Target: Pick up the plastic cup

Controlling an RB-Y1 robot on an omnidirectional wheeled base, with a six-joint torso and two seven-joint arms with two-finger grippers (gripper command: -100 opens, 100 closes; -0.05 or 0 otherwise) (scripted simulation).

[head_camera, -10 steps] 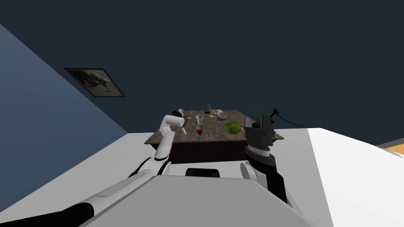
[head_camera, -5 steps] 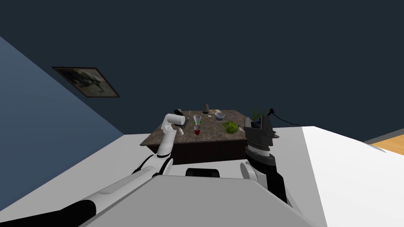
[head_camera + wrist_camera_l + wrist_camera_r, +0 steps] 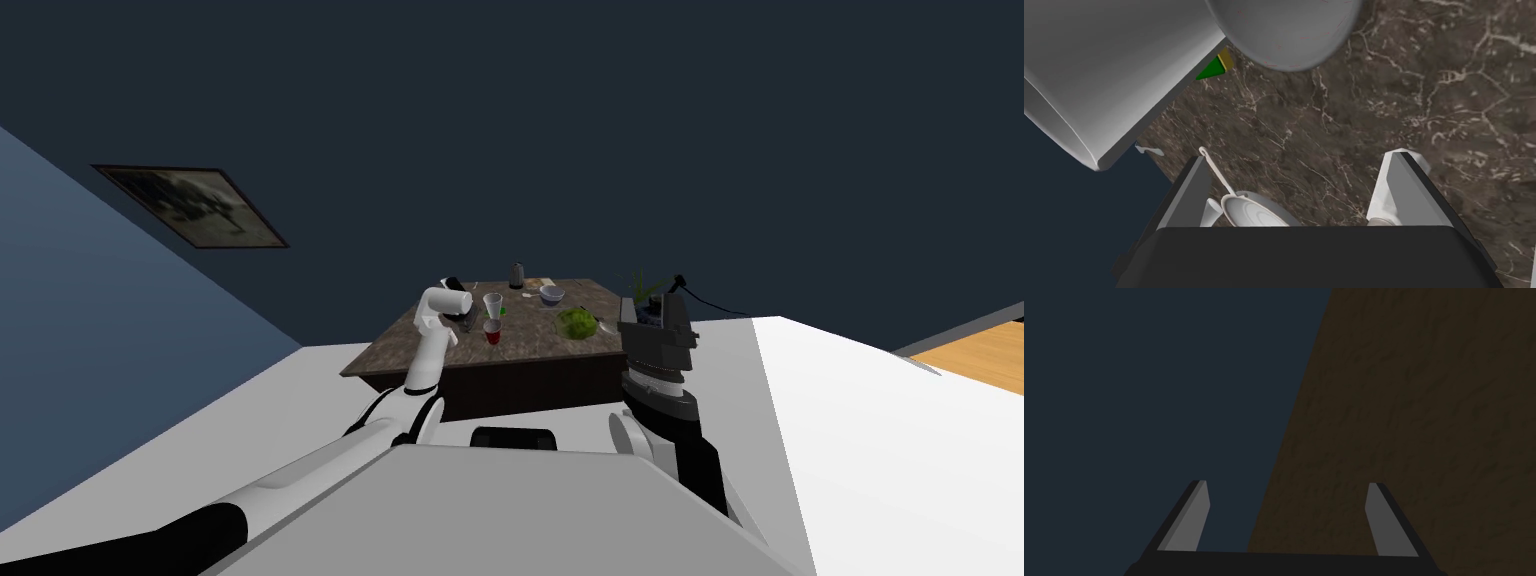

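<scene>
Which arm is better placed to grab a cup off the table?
Left: the left gripper, open, is over the table beside the red cup and clear cup. The right gripper hangs farther away.

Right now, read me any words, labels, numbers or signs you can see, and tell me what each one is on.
No readable text anywhere.
Framed picture on the wall: a murky image, no words.
Red cup and clear cup on the marbled table: plain, no labels.
Other tabletop items: too small to show any print.

My left tool (image 3: 1301, 157) has edged nearer the clear cup (image 3: 492, 304).
</scene>
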